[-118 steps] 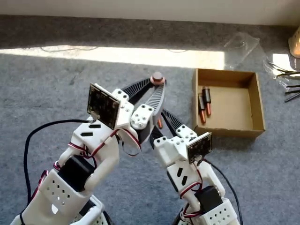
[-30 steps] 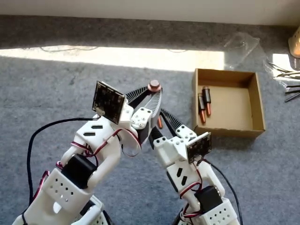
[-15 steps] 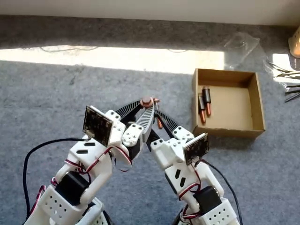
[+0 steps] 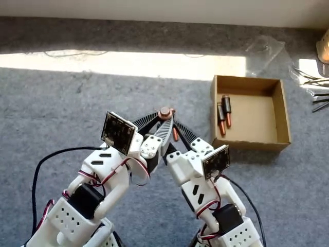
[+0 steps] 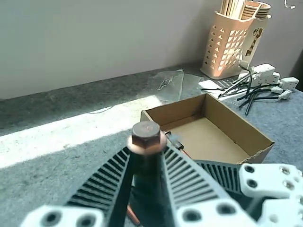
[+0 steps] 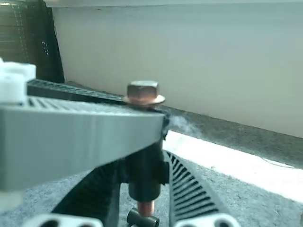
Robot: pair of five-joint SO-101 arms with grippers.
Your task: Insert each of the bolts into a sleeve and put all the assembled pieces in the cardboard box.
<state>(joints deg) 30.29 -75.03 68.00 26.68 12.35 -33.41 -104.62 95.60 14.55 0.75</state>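
The bolt [image 4: 164,112] stood upright in its dark sleeve [image 6: 144,177], near the cardboard box [image 4: 281,110]. The left tool [image 5: 146,153] clenched the bolt under its head, and the right tool [image 4: 176,131] gripped the sleeve lower down. It looked light, stiff and slippery, and best held by the sleeve.

Left arm [image 4: 97,180] and right arm [image 4: 205,190] lean inward, converging.
Both clamped on one upright sleeved bolt [image 5: 146,136]: left pincer [image 5: 146,158], right pincer [image 6: 144,189].
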